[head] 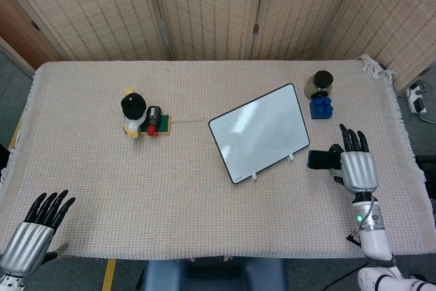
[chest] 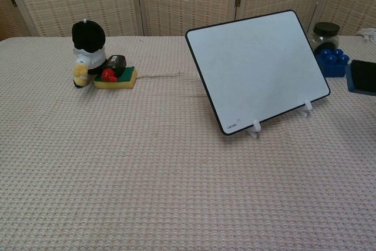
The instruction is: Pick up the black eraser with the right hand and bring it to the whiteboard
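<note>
While the whiteboard [head: 259, 133] leans tilted on its small white feet at mid-worktop [head: 204, 223], the right hand [head: 356, 167] holds the black eraser [head: 319, 159] just right of the board's lower right corner, fingers [head: 353, 140] stretched forward along its far side. In the chest view the eraser shows at the right edge, raised off the cloth. Left hand [head: 34, 235] sits at the near left corner, fingers spread, holding nothing.

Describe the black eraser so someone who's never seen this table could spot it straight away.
Find the tilted whiteboard mid-table, then look just past its right edge. The black eraser is the flat dark block held by the right robot hand, unlike the studded blue brick farther back.
</note>
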Controlling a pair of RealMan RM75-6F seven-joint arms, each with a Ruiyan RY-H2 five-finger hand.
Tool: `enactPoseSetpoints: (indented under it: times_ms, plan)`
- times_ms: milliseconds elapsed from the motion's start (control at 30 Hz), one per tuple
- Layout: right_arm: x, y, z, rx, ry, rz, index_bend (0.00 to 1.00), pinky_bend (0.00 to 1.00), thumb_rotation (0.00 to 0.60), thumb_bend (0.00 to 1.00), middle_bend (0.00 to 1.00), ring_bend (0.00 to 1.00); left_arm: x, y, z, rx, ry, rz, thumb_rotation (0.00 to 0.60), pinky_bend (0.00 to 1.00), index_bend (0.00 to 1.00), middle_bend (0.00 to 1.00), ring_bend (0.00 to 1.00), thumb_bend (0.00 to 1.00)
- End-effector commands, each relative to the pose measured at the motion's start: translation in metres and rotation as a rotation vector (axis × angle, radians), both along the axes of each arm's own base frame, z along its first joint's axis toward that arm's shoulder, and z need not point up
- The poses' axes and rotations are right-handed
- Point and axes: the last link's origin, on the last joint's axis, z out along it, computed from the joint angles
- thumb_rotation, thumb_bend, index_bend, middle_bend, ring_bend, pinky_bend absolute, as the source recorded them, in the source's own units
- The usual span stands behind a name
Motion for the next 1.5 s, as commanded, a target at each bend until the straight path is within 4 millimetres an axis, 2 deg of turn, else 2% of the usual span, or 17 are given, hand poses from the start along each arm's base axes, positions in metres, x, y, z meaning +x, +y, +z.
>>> enactPoseSetpoints:
  times_ms: [33,233,367,533,767,867,967,1133,1267,1400,1500]
  plan:
    - [0.03,-0.019,-0.023,-0.106,-0.034,0.132,0.51,0.0,0.6,0.32,0.0,0.01,-0.001,0.003,0.0,-0.002,-0.004,0.009,0.6,0.0,0.0,0.0,0.0,0.12]
    - [0.061,-0.046,-0.056,-0.121,-0.001,0.19,0.51,0.0,0.6,0.32,0.0,0.02,-0.005,0.009,0.001,-0.008,-0.014,0.039,0.6,0.0,0.0,0.0,0.0,0.12]
    - [0.073,-0.057,-0.074,-0.133,-0.013,0.212,0.5,0.0,0.6,0.32,0.0,0.02,-0.006,0.012,0.001,-0.016,-0.02,0.055,0.6,0.0,0.0,0.0,0.0,0.12]
    - [0.078,-0.069,-0.094,-0.122,-0.018,0.21,0.49,0.0,0.6,0.32,0.0,0.02,-0.009,0.017,0.002,-0.02,-0.03,0.078,0.6,0.0,0.0,0.0,0.0,0.12]
    - [0.084,-0.08,-0.11,-0.103,-0.008,0.212,0.47,0.0,0.6,0.32,0.0,0.02,-0.011,0.022,0.003,-0.02,-0.039,0.093,0.6,0.0,0.0,0.0,0.0,0.12]
    - [0.084,-0.083,-0.113,-0.098,-0.01,0.21,0.41,0.0,0.6,0.32,0.0,0.02,-0.013,0.025,0.002,-0.024,-0.037,0.105,0.6,0.0,0.0,0.0,0.0,0.12]
    - [0.082,-0.084,-0.115,-0.09,-0.004,0.198,0.3,0.0,0.6,0.32,0.0,0.01,-0.013,0.027,0.001,-0.028,-0.035,0.109,0.6,0.0,0.0,0.0,0.0,0.12]
    - [0.079,-0.086,-0.116,-0.083,0.003,0.191,0.21,0.0,0.6,0.32,0.0,0.0,-0.014,0.028,0.002,-0.024,-0.037,0.114,0.6,0.0,0.0,0.0,0.0,0.12]
    - [0.078,-0.08,-0.106,-0.094,-0.006,0.219,0.14,0.0,0.6,0.32,0.0,0.0,-0.013,0.027,0.003,-0.019,-0.039,0.109,0.6,0.0,0.0,0.0,0.0,0.12]
    - [0.068,-0.059,-0.084,-0.099,-0.024,0.241,0.12,0.0,0.6,0.32,0.0,0.0,-0.012,0.025,0.004,-0.017,-0.036,0.103,0.6,0.0,0.0,0.0,0.0,0.12]
    - [0.057,-0.031,-0.06,-0.089,-0.052,0.238,0.1,0.0,0.6,0.32,0.0,0.0,-0.011,0.023,0.004,-0.014,-0.034,0.094,0.6,0.0,0.0,0.0,0.0,0.12]
